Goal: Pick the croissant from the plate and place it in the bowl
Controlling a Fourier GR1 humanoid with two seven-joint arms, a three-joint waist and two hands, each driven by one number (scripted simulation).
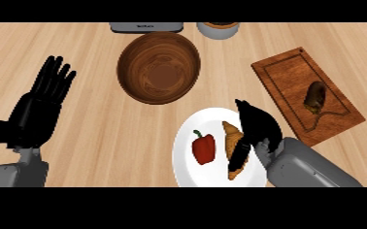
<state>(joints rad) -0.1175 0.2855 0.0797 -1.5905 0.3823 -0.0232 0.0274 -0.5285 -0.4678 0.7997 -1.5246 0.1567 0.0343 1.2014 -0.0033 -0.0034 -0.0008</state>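
A: Where does the croissant [231, 144] lie?

B: On the white plate [188, 140], toward its right side, lengthwise from top to bottom. A red bell pepper [204, 148] lies just left of it on the same plate, apart from it.

A: And the robot's right hand [257, 126]?

B: It comes in from the lower right on its grey forearm and hangs over the plate's right edge. The fingers point down and leftward, and one dark finger [239, 156] lies across the croissant's lower half. They look somewhat curled, but whether they have closed round the croissant or only touch it, the view does not settle; the hand hides that side.

A: The left hand [39, 107]?

B: It rests at the left edge of the view, fingers straight and pointing up, holding nothing.

A: Where is the bowl [159, 67]?

B: The brown wooden bowl sits above the plate, up and to the left of it, near but not touching. Nothing lies in it.

A: Anything else on the wooden counter [93, 140]?

B: A wooden cutting board [290, 75] at the right, with a small dark item [315, 97] on it, hard to identify. At the top edge a grey appliance [146, 27] and a grey container [218, 29] are partly cut off.
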